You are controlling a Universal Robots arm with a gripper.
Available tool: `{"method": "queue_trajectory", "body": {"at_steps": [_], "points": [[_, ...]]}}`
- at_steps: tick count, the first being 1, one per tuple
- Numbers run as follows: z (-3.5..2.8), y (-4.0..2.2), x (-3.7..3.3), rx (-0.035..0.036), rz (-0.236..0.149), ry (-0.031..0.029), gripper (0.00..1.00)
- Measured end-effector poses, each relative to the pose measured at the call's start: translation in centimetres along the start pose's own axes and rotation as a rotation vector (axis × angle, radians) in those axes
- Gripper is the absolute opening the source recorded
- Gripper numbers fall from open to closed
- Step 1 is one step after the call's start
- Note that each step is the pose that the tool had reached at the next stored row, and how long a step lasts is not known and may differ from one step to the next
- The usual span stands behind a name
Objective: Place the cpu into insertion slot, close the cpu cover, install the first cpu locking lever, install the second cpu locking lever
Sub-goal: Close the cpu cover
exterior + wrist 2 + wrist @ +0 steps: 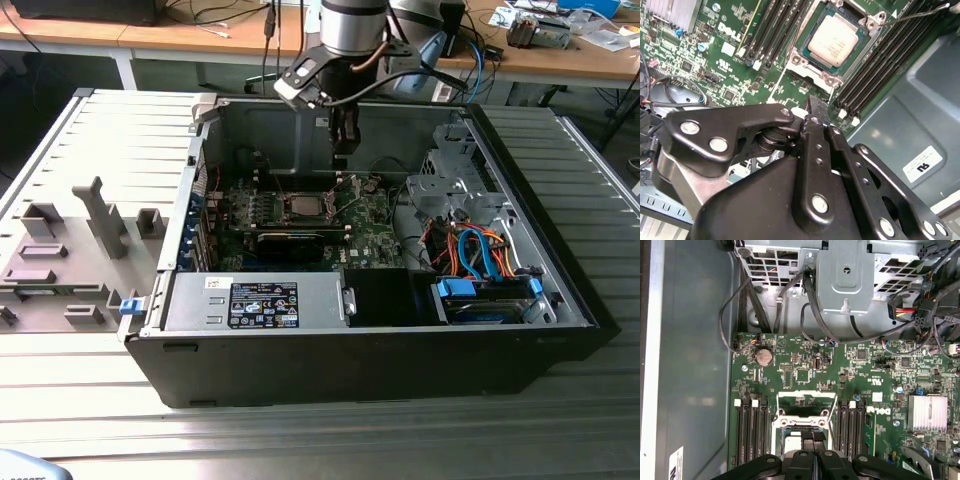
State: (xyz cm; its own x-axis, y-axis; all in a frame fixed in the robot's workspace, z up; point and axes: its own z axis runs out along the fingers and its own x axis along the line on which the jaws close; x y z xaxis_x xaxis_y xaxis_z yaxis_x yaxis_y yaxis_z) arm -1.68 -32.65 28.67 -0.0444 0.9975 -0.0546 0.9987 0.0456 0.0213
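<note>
The cpu (834, 39) lies flat, silver top up, in the insertion slot (804, 37), its edges square with the memory slots (880, 60) hemming it on two sides. The cpu cover (805, 407) is swung back, leaving the socket open from above. The gripper (815, 103) hangs near the socket's edge, fingers pressed together, empty.

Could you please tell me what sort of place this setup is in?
Probably a robotics lab or workshop: an open computer case lies on a slatted metal table under a robot arm, with cluttered wooden benches behind.
</note>
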Motion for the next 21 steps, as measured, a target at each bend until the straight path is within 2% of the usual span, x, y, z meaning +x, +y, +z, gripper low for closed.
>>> {"method": "queue_trajectory", "body": {"at_steps": [18, 21], "points": [[0.60, 0.65, 0.00, 0.0000, 0.000, 0.0000, 0.11], [0.77, 1.03, -0.01, 0.0001, 0.000, 0.0000, 0.11]]}}
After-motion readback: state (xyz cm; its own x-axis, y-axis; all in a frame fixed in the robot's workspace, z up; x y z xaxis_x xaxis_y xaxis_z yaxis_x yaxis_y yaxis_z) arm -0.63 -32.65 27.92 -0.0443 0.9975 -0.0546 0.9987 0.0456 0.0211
